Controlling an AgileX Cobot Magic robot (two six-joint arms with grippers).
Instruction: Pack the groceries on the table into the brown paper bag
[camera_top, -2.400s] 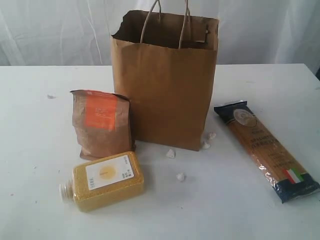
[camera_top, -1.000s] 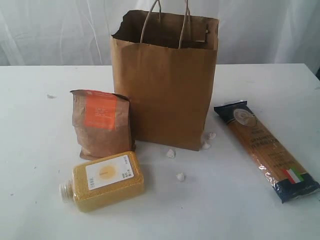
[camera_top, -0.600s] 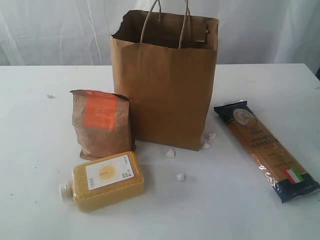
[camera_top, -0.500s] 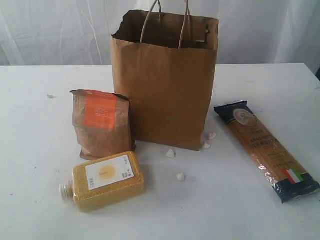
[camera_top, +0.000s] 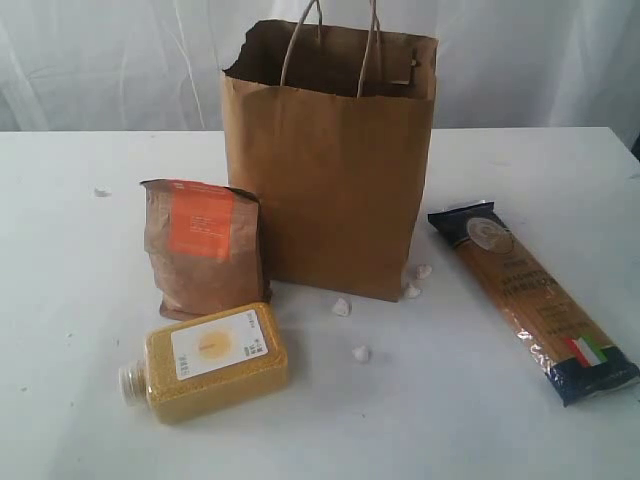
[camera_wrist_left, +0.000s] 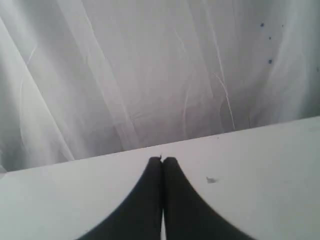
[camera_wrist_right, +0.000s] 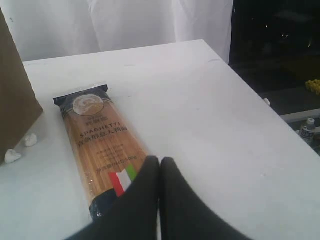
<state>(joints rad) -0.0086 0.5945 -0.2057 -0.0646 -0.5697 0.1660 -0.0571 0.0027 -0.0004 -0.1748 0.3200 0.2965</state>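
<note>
The brown paper bag (camera_top: 335, 165) stands upright and open at the middle back of the white table (camera_top: 470, 400). A brown pouch with an orange label (camera_top: 203, 245) stands against its left side. In front of the pouch a yellow grain bottle (camera_top: 210, 360) lies on its side. The long spaghetti packet (camera_top: 530, 295) (camera_wrist_right: 102, 145) lies flat to the right of the bag. Neither gripper shows in the exterior view. My left gripper (camera_wrist_left: 162, 160) is shut and empty over bare table. Shut and empty too, my right gripper (camera_wrist_right: 159, 161) hovers beside the packet's near end.
Small white crumbs (camera_top: 343, 307) lie in front of the bag and by its right corner (camera_wrist_right: 12, 156). The table's right edge (camera_wrist_right: 265, 105) drops to a dark area. A white curtain (camera_wrist_left: 150, 75) hangs behind the table.
</note>
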